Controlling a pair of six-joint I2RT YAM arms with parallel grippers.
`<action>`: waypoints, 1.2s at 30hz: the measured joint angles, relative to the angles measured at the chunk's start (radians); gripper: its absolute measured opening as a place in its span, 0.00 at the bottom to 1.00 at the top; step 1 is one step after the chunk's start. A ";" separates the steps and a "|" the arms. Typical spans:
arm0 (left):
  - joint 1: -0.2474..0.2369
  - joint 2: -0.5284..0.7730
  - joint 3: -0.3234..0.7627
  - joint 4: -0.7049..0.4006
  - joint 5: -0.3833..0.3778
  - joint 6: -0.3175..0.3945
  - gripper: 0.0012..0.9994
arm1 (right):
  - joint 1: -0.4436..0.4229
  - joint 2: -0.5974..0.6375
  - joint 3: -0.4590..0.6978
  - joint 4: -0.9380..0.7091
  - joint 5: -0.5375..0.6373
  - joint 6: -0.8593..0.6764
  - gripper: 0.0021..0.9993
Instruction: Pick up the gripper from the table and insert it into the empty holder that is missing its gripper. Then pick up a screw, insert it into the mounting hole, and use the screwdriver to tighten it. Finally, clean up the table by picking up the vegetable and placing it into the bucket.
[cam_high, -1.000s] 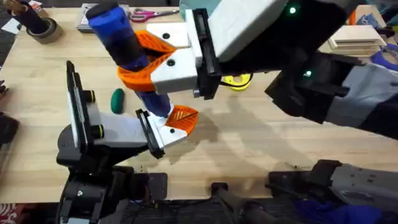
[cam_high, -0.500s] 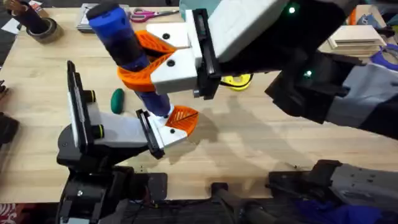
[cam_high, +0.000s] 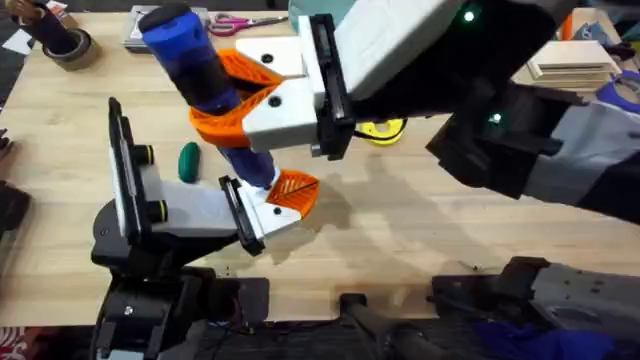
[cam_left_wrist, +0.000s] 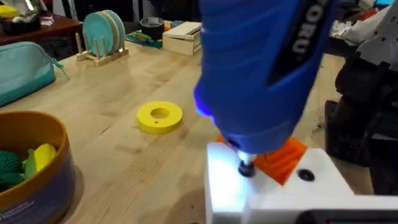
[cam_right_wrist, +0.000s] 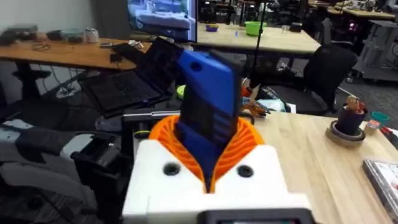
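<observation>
wooden table (cam_high: 420, 240), yellow ring (cam_left_wrist: 159, 117) on it, desks behind

White letters on the screwdriver (cam_left_wrist: 261, 68) read partly as "ORU"; the rest is cut off. Print on the bucket (cam_left_wrist: 37, 180) is too small to read.

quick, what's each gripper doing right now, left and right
Left gripper: closed, holding still.
Right gripper: closed on the blue screwdriver, its tip down on the white holder.
</observation>
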 joint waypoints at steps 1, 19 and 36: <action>0.000 0.000 0.000 0.000 0.000 0.000 0.01 | 0.000 0.000 0.000 0.000 0.000 0.000 0.02; -0.001 0.000 0.000 0.000 0.000 0.000 0.01 | 0.000 0.000 0.000 0.003 -0.033 -0.008 0.02; -0.001 0.000 0.000 -0.001 0.004 0.000 0.01 | -0.024 0.000 0.000 0.012 -0.124 -0.022 0.02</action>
